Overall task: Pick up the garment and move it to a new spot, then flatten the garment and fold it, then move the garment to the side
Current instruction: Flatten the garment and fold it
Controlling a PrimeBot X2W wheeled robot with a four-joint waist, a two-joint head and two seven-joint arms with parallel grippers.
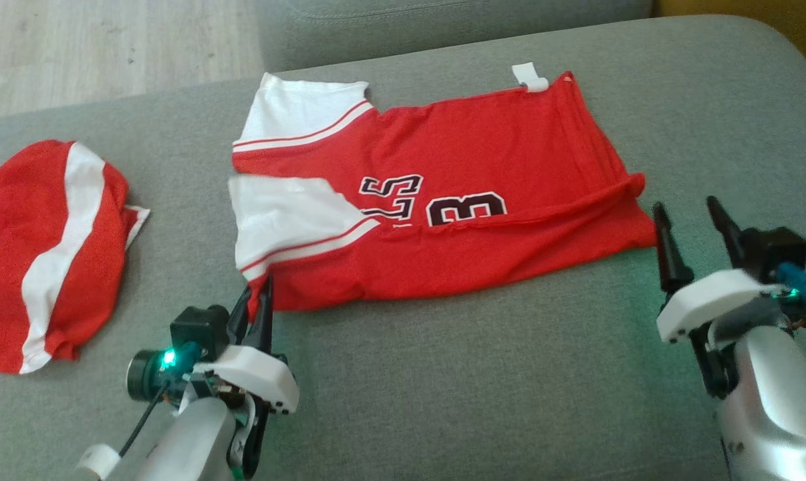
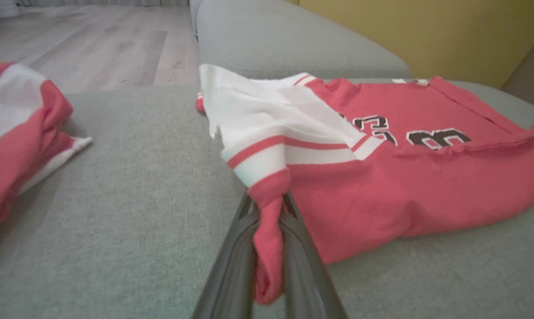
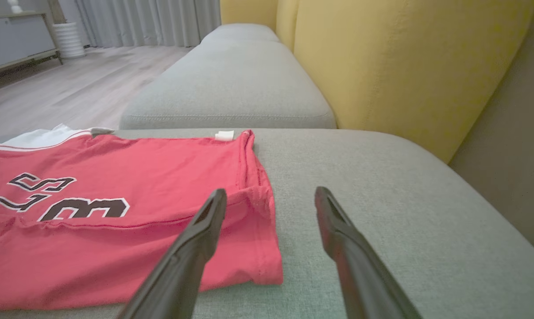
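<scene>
grey sofa cushion point(image 1: 443, 374), wood floor point(image 1: 75, 53) beyond, yellow backrest point(image 3: 404, 66) behind. the jersey point(image 1: 456, 200) lies folded on it, long axis left to right, white sleeves leftward, hem rightward; a crease hides part of its lettering. left gripper point(image 1: 259, 290) pinches the near sleeve corner; right gripper point(image 1: 685, 207) stands spread wide beside the hem, holding nothing.

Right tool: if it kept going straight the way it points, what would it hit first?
Likely the grey cushion beside the jersey's hem. The open right tool sits at that edge, so one finger may brush the jersey. Depth is unclear.
</scene>
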